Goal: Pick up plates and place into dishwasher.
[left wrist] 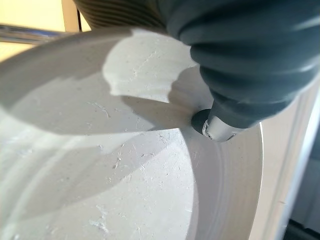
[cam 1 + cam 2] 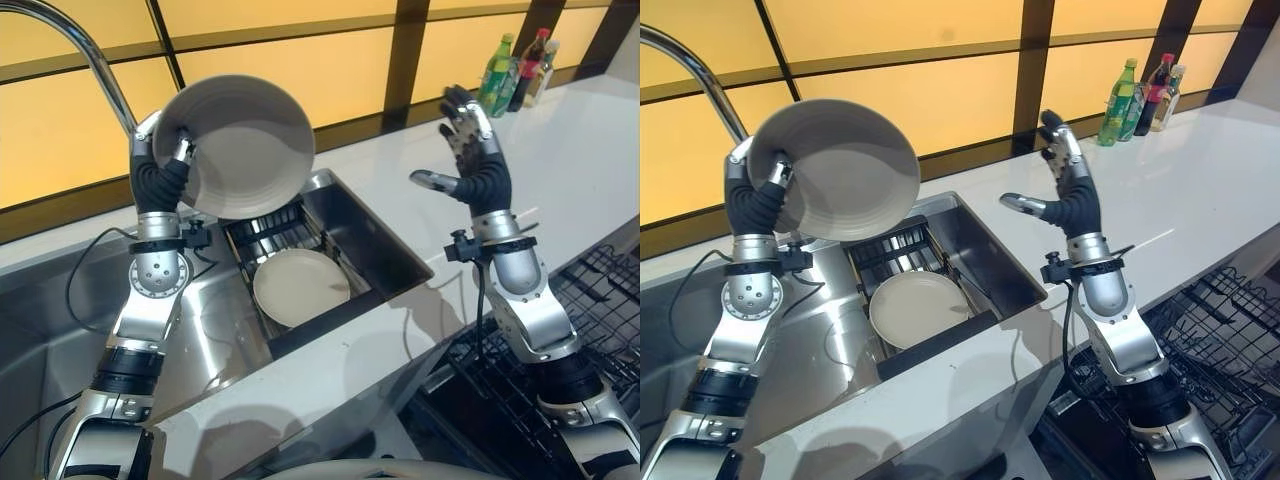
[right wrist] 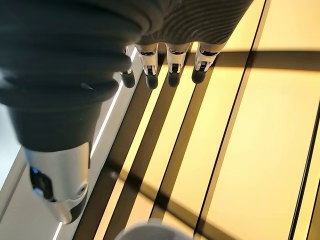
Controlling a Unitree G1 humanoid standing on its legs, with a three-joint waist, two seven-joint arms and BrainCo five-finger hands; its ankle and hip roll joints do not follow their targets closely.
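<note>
My left hand [image 2: 160, 170] holds a white plate [image 2: 245, 145] raised above the sink, tilted on edge with its inner face toward me; the thumb [image 1: 217, 125] presses on that face and the fingers wrap behind the rim. A second white plate [image 2: 300, 287] lies flat in the black rack inside the sink [image 2: 385, 250]. My right hand [image 2: 470, 150] is raised over the counter to the right of the sink, fingers straight and spread, holding nothing. The open dishwasher's black wire rack [image 2: 590, 310] sits at the lower right.
A curved chrome tap [image 2: 85, 45] rises behind my left hand. Three bottles [image 2: 515, 70] stand at the counter's far right by the yellow wall panels. The white counter [image 2: 570, 170] runs right of the sink; a steel sink basin lies to its left.
</note>
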